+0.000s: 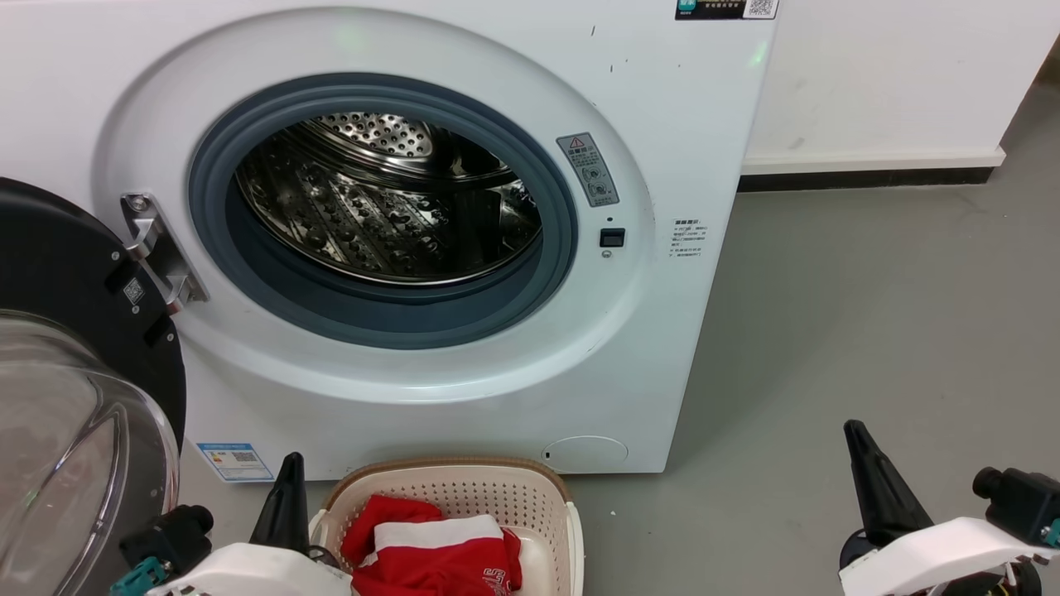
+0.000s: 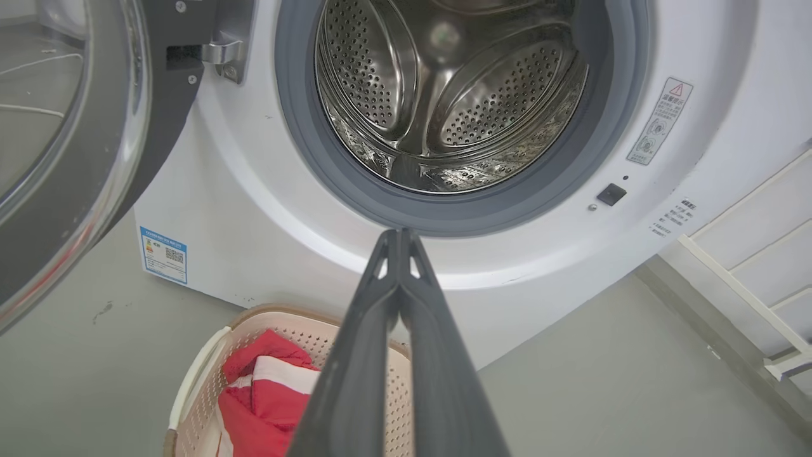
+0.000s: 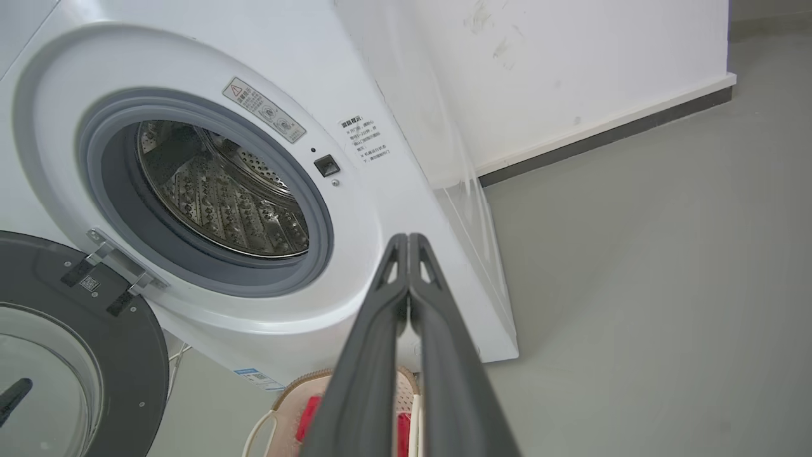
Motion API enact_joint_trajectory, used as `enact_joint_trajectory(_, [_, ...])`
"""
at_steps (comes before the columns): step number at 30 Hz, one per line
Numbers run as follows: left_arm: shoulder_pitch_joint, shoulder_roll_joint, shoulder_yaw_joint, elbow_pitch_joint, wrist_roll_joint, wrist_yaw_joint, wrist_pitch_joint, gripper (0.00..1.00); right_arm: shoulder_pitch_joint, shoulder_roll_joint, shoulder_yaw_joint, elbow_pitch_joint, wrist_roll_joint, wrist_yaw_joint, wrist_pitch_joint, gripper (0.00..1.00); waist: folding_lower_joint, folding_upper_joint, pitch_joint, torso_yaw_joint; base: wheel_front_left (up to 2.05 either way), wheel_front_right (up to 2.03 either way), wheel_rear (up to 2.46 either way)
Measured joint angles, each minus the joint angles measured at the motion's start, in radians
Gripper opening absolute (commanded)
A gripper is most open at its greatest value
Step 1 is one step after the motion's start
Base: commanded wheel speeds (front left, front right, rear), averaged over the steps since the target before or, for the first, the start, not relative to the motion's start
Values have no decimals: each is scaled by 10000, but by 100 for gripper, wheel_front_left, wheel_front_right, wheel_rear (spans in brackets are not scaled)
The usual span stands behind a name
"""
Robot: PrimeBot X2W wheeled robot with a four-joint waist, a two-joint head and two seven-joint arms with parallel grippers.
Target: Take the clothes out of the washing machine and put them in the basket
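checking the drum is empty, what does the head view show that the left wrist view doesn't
Head view adds the right end effector and dark skirting along the wall. Left wrist view adds a white rail at its right and a straighter look to the drum's back. Both share the washing machine, its open door, the basket holding red clothes, and nothing seen inside the drum.

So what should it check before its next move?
1. Drum empty: ok, nothing seen inside.
2. Door open: ok.
3. Clothes inside basket: ok.
4. Left claw free: ok, shut on nothing.
5. Right claw free: ok, shut on nothing.
6. Room left in basket: cannot tell, its near part is cut off in the head view.
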Motion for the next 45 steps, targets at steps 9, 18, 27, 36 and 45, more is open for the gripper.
enact_joint_trajectory(9, [-227, -54, 155, 201, -1373, -169, 238, 0, -248, -52, -23, 276, 1499, 0, 40, 0, 0, 0, 25, 30, 0, 0, 0])
enact_joint_trajectory(18, [-431, -98, 295, 387, -2614, -313, 445, 0, -449, -84, -69, 529, 2882, -2, 117, 0, 1, 0, 50, 60, 0, 0, 0])
enact_joint_trajectory(27, [-608, -144, 435, 548, -3743, -466, 667, 0, -622, -111, -123, 769, 4125, -2, 182, 0, 0, 0, 75, 90, 0, 0, 0])
enact_joint_trajectory(36, [-773, -180, 552, 706, -4773, -593, 848, 0, -773, -123, -184, 993, 5239, -2, 267, 0, 1, 0, 100, 120, 0, 0, 0])
enact_joint_trajectory(45, [-927, -228, 673, 846, -5735, -725, 1024, 0, -917, -127, -249, 1193, 6291, -2, 313, 0, 0, 0, 125, 150, 0, 0, 0])
